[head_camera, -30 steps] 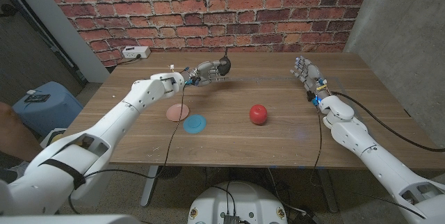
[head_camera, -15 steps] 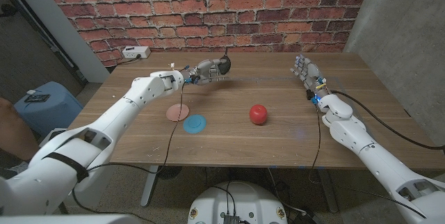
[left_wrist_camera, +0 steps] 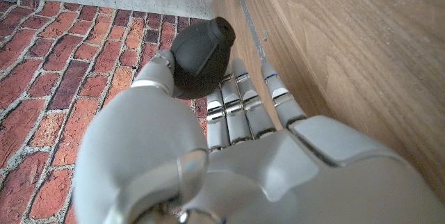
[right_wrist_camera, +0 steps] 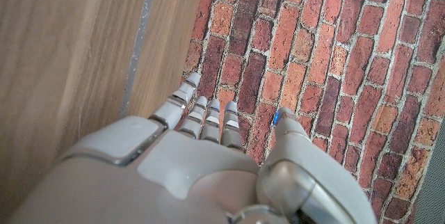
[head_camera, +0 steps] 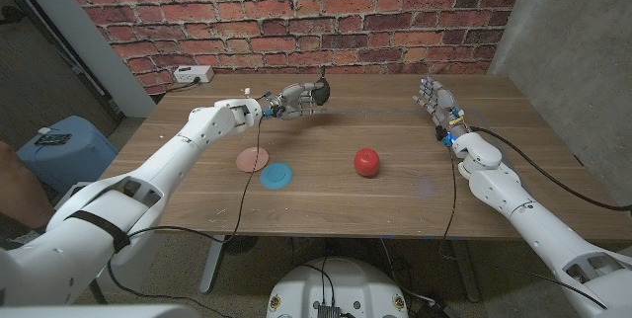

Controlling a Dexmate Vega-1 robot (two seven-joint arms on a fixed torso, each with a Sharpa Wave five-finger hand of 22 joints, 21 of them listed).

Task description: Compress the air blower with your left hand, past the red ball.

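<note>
now the black air blower (head_camera: 318, 91) sits at the table's (head_camera: 395, 199) far side, held between thumb and fingers of the left hand (head_camera: 296, 99), beyond the red ball (head_camera: 367, 161). the squeeze looks to be easing; next the fingers likely need to press harder. the right hand (head_camera: 434, 101) holds nothing, fingers extended.

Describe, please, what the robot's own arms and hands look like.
Both arms are glossy white shells with black bands near the shoulders; thin black cables run along them. The left hand and right hand are silver-grey, with segmented metallic fingers and small blue marks at the wrists.
</note>
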